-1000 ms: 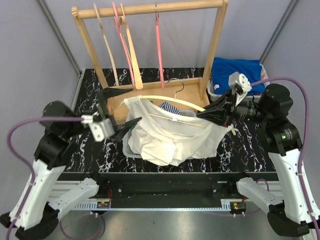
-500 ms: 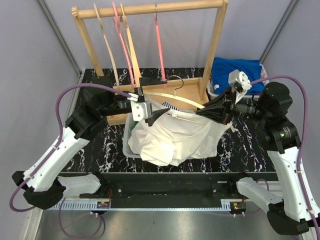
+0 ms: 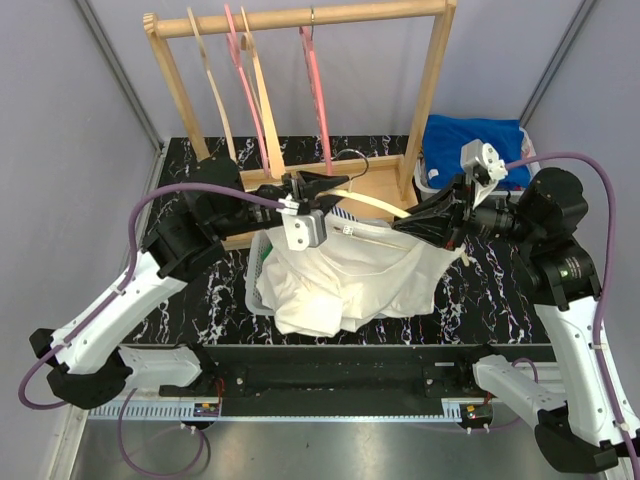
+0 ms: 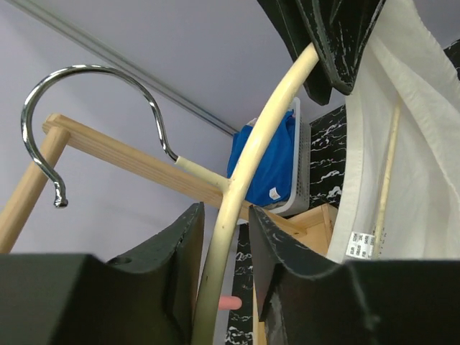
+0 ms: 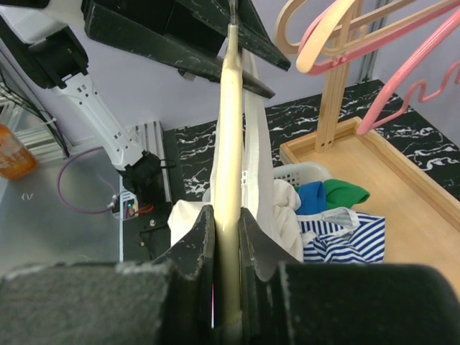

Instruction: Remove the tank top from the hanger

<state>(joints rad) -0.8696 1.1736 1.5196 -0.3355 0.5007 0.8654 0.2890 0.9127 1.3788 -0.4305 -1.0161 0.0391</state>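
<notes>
Where the left arm reaches from its base across the table, its forearm lies nearly level and the left gripper (image 3: 330,186) points right, at the hook end of the hanger (image 3: 380,205). Its 2 fingers (image 4: 180,266) flank the cream hanger arm just below the chrome hook (image 4: 86,72). One touches the wood and the other stands a sliver off, so I cannot tell whether they pinch it.

The right arm comes up from its base on the right and turns inward, with the right gripper (image 3: 408,226) pointing left. Its wrist view shows both fingers pressed flat against the hanger's other arm, pinching it.

Between the 2 grippers the hanger lies roughly level above the basket (image 3: 252,292), in front of the rack (image 3: 435,90). The white tank top (image 3: 345,275) is on the hanger and drapes down into the basket.

A small white tag (image 4: 356,246) sits at its neckline; the print is too small to read. Another tag shows on the blue cloth (image 4: 269,154), also unreadable.
</notes>
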